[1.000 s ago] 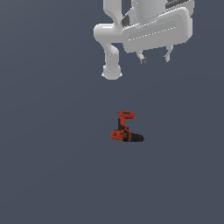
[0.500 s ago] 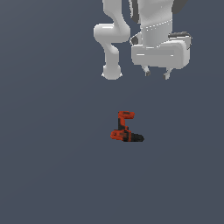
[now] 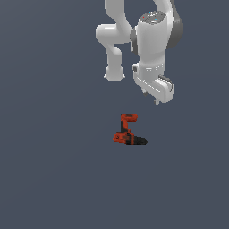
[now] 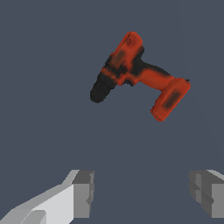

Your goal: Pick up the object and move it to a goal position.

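My fingers point(image 4: 142, 192) were spread wide apart (nothing between them), hanging above the surface point(image 3: 53, 170) with the drill point(image 4: 139, 74) lying at their 12 o'clock.

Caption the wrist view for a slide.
Open gripper poised apart from the red-orange drill lying on the grey floor.

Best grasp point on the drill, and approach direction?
Probably the red handle of the drill, between motor body and battery foot: it is the narrowest straight section. The drill lies on its side on the floor, so come from straight above, jaws spanning the handle's width. The gripper is open, not yet over it.
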{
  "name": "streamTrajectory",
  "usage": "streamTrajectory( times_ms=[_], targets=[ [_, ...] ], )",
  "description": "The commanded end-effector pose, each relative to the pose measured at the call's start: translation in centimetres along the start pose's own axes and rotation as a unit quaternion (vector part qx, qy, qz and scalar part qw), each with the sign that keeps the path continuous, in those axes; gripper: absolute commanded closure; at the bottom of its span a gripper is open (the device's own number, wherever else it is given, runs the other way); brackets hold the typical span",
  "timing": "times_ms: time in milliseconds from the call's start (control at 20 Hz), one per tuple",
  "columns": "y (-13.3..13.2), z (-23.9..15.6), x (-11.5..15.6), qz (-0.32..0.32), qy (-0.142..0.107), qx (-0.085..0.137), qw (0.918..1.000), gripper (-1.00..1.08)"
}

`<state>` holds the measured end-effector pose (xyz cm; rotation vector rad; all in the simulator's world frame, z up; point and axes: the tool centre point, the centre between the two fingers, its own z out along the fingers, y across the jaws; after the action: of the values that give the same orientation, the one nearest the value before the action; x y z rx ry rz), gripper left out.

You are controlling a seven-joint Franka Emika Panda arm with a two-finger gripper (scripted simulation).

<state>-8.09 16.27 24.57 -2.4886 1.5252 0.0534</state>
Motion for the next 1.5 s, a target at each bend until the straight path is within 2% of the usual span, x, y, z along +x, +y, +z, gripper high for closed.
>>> streamTrajectory(
  times_ms=[0, 350, 650, 900, 1450],
  targets=[
    [1.2, 3.0, 1.0, 0.036, -0.003, -0.018, 0.9992, -0.6],
    [5.1, 10.4, 4.1, 0.128, -0.014, -0.063, 0.9896, -0.6],
    [7.9, 14.3, 5.8, 0.181, -0.021, -0.088, 0.9794, -0.6],
    [9.2, 15.8, 6.5, 0.203, -0.024, -0.097, 0.9741, -0.6],
    [9.7, 16.2, 7.2, 0.218, -0.018, -0.098, 0.9708, -0.6]
  ],
)
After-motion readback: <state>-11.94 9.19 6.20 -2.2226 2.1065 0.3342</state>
